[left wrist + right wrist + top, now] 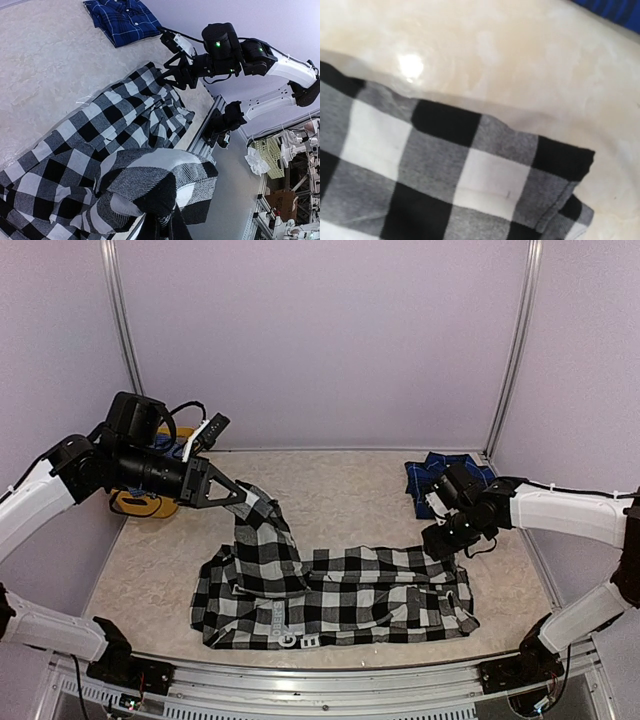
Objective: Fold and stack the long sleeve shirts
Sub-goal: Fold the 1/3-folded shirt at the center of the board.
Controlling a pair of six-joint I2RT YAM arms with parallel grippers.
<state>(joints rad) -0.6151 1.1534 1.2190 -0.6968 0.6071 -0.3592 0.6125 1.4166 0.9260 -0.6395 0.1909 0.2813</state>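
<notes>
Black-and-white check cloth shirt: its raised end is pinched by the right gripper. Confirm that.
Wrong arm. The black-and-white check cloth shirt has its raised end pinched by the left gripper, as the top external view shows.

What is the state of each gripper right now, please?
Left gripper: closed on the black-and-white check shirt, one part lifted.
Right gripper: over the same shirt; partly open.

white lettering (296,638) on the checked shirt (350,590) at its near hem, too small to read
</notes>
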